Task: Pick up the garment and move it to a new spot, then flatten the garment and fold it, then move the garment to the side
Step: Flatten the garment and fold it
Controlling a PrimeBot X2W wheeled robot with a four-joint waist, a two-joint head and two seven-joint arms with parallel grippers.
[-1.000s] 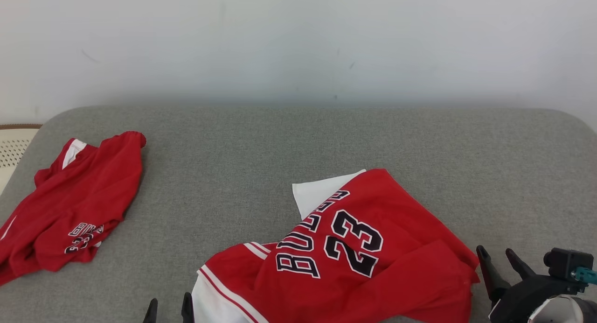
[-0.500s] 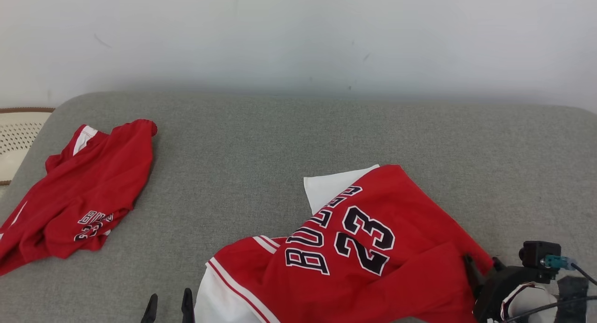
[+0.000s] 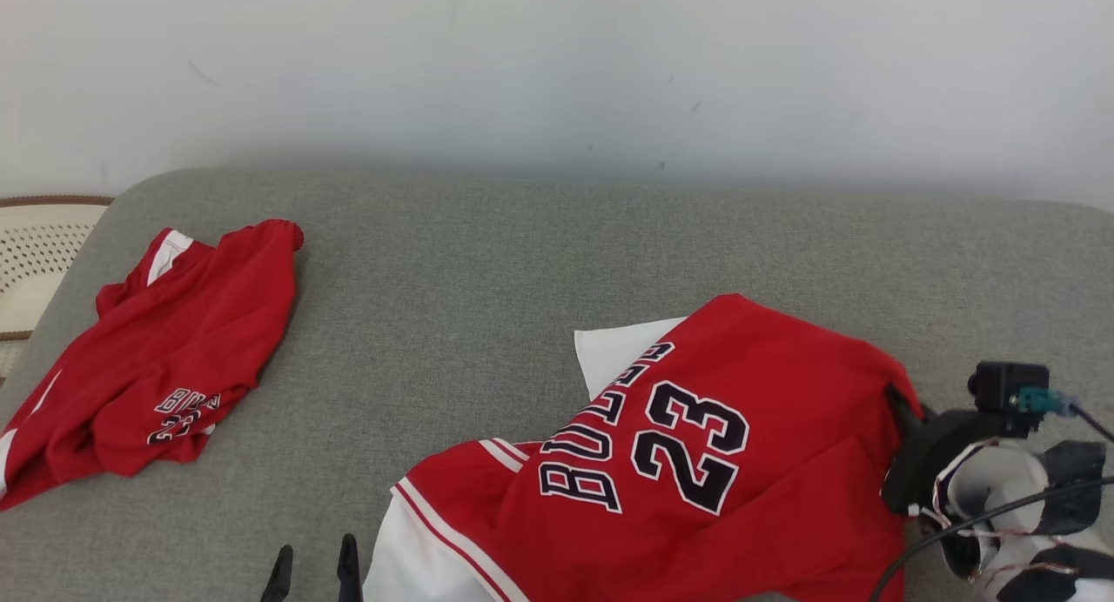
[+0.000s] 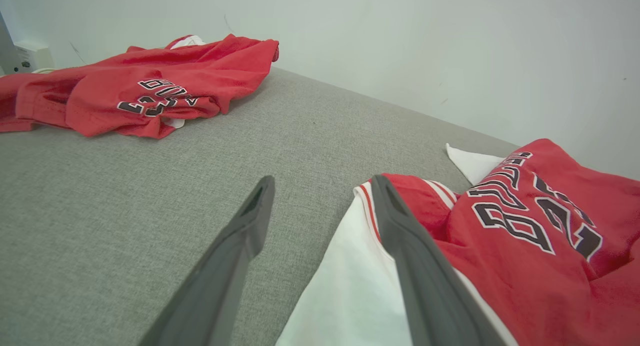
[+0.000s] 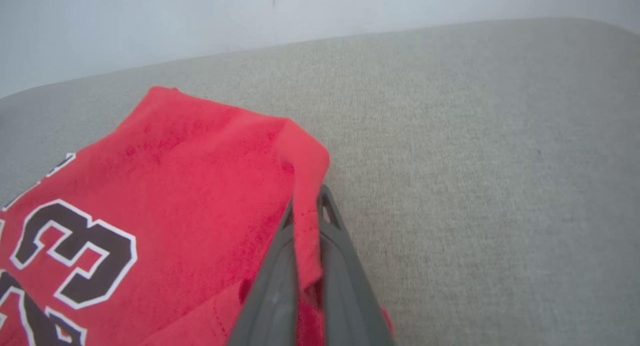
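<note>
— Two red garments lie on the grey cushion (image 3: 522, 263). Which one does the robot have?

— The near one, the garment (image 3: 783, 393) with "BULLS" and "23" in black letters. The right gripper (image 5: 307, 201) pinches its red hem. The two dark fingers (image 5: 340, 266) are pressed together, and a fold of cloth runs between them and drapes over their tips.

— Where is the rest of that garment?

— It spreads away from the right fingertips, toward the left gripper. It is crumpled, and a white part shows at the far side and at the near corner.

— And the left gripper?

— The left gripper (image 4: 322, 183) holds nothing. Its fingers are spread wide and point low along the cushion, with bare grey fabric between them. The white edge of the garment, with thin red stripes, lies just beside the finger nearer the right gripper. In the left wrist view that finger covers a part of the edge, so I cannot tell if they touch.

— Where is the other one?

— The second red garment (image 3: 174, 350) lies well apart, far ahead of the left fingers and to their left side. It is bunched, with small black letters on it. Beyond the cushion, past all the fingertips, stands a pale wall (image 3: 557, 63).
</note>
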